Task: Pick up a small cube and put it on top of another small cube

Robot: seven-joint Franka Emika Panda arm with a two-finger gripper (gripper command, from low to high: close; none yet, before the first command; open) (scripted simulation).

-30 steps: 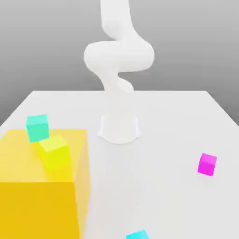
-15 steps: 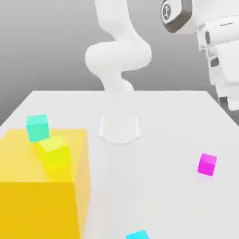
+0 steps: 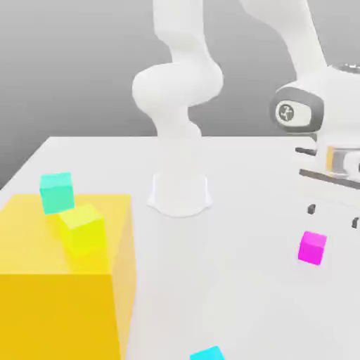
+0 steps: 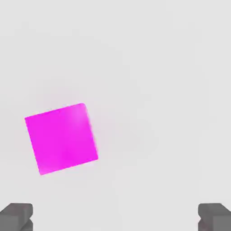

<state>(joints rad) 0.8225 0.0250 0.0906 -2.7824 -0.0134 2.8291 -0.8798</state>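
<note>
Above the magenta cube (image 3: 311,248), my gripper (image 3: 333,219) arrives with its fingers apart.
Compared with half a second ago, when the hand is higher at the exterior view's right, it is now lower and nearer to the cube. The pincer is released and holds nothing. The cube lies on the white table (image 3: 225,281), toward the exterior view's right, turned a little against the fingers and not yet centred between them. For me this means the approach is almost made; I judge that I must shift sideways, rotate slightly, and then descend.

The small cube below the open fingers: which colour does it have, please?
Magenta, best in the hand view.
</note>
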